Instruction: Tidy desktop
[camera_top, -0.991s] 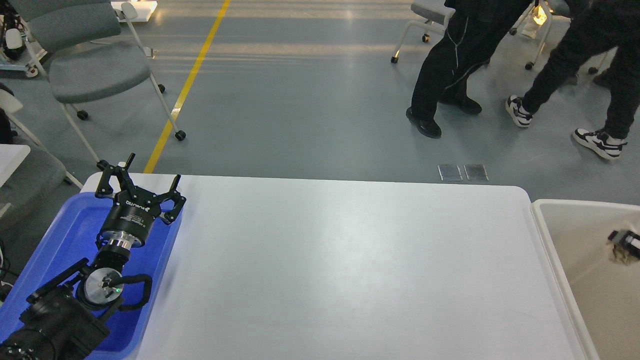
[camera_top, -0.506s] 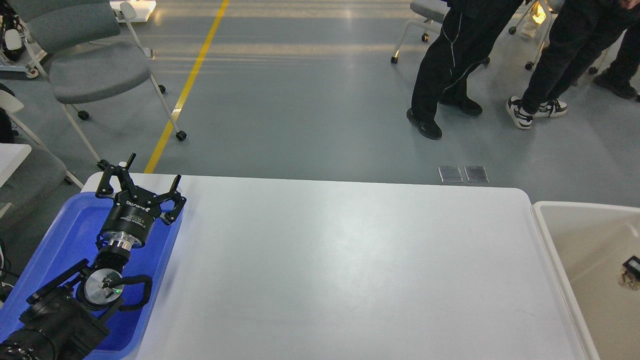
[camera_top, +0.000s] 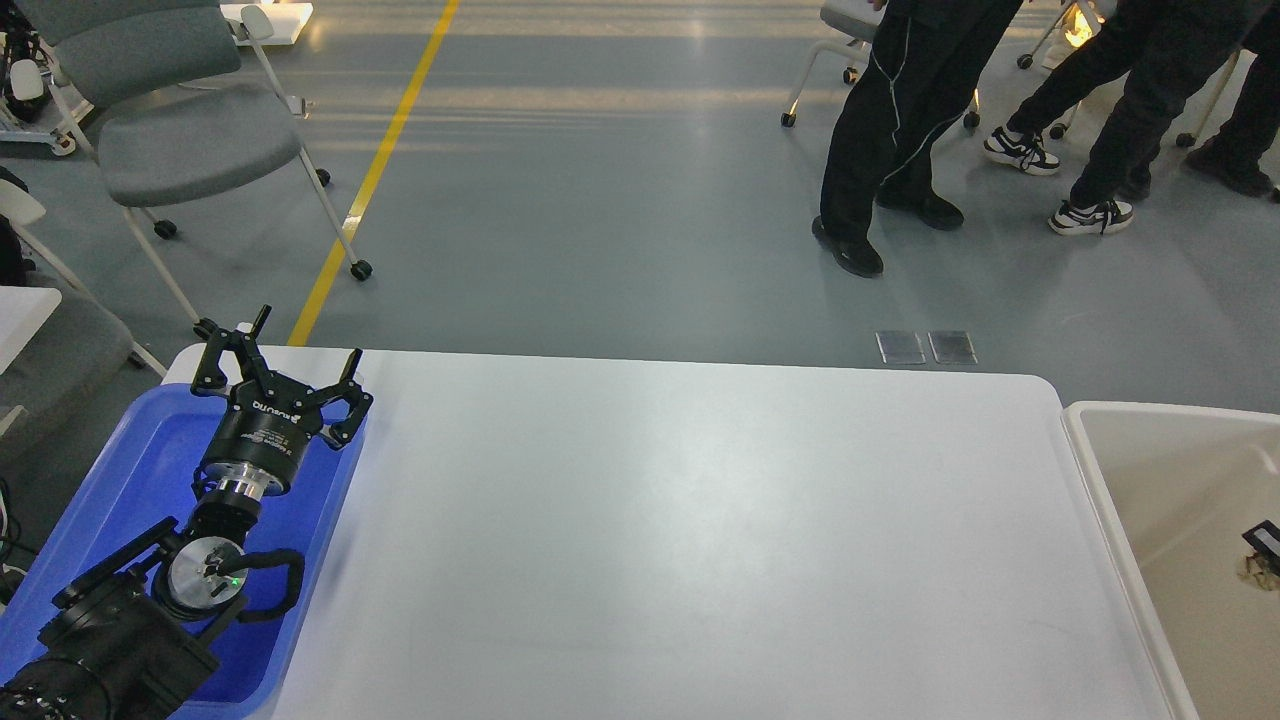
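The white desktop fills the middle of the head view, and nothing lies on it. My left gripper is open and empty. It hovers over the far right corner of the blue tray, at the desktop's left edge, and its fingers point away from me. The tip of my right gripper just shows at the right edge.
A cream-beige bin stands against the desktop's right edge, with the dark tip of my right gripper over it and something small and tan at the tip. Grey chairs stand on the floor beyond the far left corner. People's legs move beyond the far right.
The tip of my right gripper has moved down and right, then come to rest. The people in the background have moved only a little. My left arm has not moved.
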